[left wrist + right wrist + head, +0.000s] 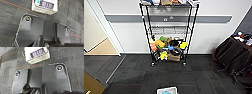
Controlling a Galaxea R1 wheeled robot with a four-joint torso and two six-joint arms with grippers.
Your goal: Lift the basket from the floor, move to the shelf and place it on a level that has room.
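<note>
Dark carpet floor with a thin red line runs up to your black wire shelf at the white wall, lower tiers crammed with colourful items, second level from the top bare. Your basket sits on the floor at the head view's bottom edge, well apart from the shelf, touching the red line, long axis roughly along that line, open side up, something blue inside. Fingers of both grippers can't be made out, so you can't tell whether they're released or clenched, and nothing touches the basket

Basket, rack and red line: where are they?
basket (43, 10), left wrist view, on its woven side.
rack (169, 30), head view, on its second tier.
red line (28, 66), right wrist view, on the carpet stripe.
</note>
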